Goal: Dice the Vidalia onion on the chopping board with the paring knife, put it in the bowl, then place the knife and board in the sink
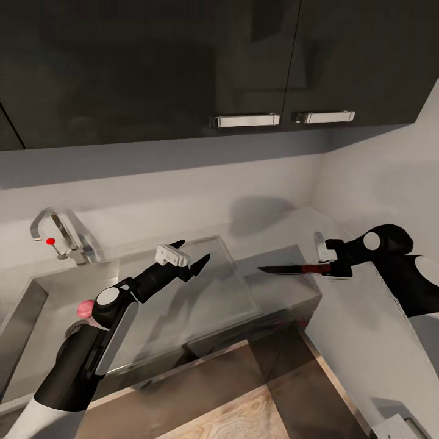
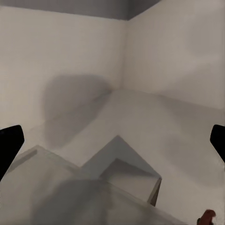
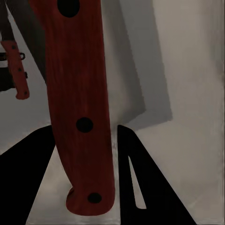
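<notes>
head view: the left gripper (image 1: 194,261) hangs over the sink (image 1: 36,292), near centre frame, its jaws spread apart and empty. the right gripper (image 1: 334,263) at 3 o'clock has its jaws clamped on the red handle of the paring knife (image 1: 291,269), whose dark blade points toward 9 o'clock above the basin's right end. the vidalia onion (image 1: 84,308) lies in the sink at 8 o'clock, a pink lump partly hidden behind the left forearm. the tap (image 1: 56,239), with its red dot, stands at 9 o'clock. the grey surface (image 1: 366,341) runs from the sink toward 4 o'clock. two cabinet handles (image 1: 244,120) sit at 12 to 1 o'clock.

left wrist view: two dark fingertips (image 2: 10,143) stand wide at the frame's sides, nothing between them; beyond lie the basin's corner and the wall. a small reddish shape at the frame's lower corner is possibly the knife handle, too cropped to be sure.

right wrist view: the red handle with its dark rivets is held between the two dark fingers (image 3: 140,183), over the pale surface.

progress, as a judgement: the task appears to be at an early stage. the knife is in hand, but the onion is whole and not yet out of the sink; lifting, dicing, bowling and returning the tools all remain.

count: one onion, one knife, one sink, one tap, two grippers.
</notes>
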Available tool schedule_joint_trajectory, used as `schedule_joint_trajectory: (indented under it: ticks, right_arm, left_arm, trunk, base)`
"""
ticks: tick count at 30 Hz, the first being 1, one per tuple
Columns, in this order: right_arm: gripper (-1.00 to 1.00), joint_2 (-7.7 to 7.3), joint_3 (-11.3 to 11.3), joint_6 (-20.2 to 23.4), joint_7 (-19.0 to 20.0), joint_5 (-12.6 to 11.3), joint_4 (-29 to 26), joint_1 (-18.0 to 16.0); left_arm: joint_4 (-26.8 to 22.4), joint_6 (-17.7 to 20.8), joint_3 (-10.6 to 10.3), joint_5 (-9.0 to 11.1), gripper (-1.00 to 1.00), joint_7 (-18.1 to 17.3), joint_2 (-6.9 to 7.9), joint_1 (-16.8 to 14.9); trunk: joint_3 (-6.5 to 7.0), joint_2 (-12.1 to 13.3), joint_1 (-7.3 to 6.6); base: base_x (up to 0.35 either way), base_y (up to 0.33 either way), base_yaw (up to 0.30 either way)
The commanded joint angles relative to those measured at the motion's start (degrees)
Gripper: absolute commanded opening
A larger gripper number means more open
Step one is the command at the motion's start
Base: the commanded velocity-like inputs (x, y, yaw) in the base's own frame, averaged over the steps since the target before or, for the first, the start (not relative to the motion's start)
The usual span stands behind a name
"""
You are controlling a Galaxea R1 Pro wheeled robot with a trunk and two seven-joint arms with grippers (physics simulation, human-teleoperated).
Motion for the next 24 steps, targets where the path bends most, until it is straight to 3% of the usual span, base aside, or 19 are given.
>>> schedule_joint_trajectory:
  ticks: [1,8,12,19,24]
  right_arm:
    - [-1.00,-0.04,-0.75,0.32,0.04,0.74,-0.06,-0.07]
    - [-1.00,-0.04,-4.79,0.73,-1.83,3.15,-0.06,-0.02]
    - [-1.00,0.06,-5.28,1.99,-2.12,3.25,-0.20,-0.03]
    - [-1.00,0.43,-5.53,11.13,-3.45,3.09,-1.17,-0.05]
    - [-1.00,0.99,-5.59,13.13,-3.98,1.39,-1.28,0.00]
  left_arm:
    - [-0.06,0.55,0.00,0.60,1.00,0.02,0.05,-0.06]
    - [-0.06,2.13,0.14,0.60,1.00,0.02,0.12,-0.06]
    - [-0.06,2.57,0.15,0.60,1.00,0.02,0.12,-0.06]
    - [-0.06,2.72,0.09,0.60,1.00,0.02,0.12,-0.06]
    - [-0.06,2.78,0.01,0.60,1.00,0.02,0.12,-0.06]
  trunk:
    - [-0.12,-0.12,0.04]
    - [-0.12,-0.12,0.04]
    - [-0.12,-0.12,0.04]
    - [-0.12,-0.12,0.04]
    - [-0.12,-0.12,0.04]
  base:
    - [0.000,0.000,0.000]
    - [0.000,0.000,0.000]
    - [0.000,0.000,0.000]
    - [0.000,0.000,0.000]
    - [0.000,0.000,0.000]
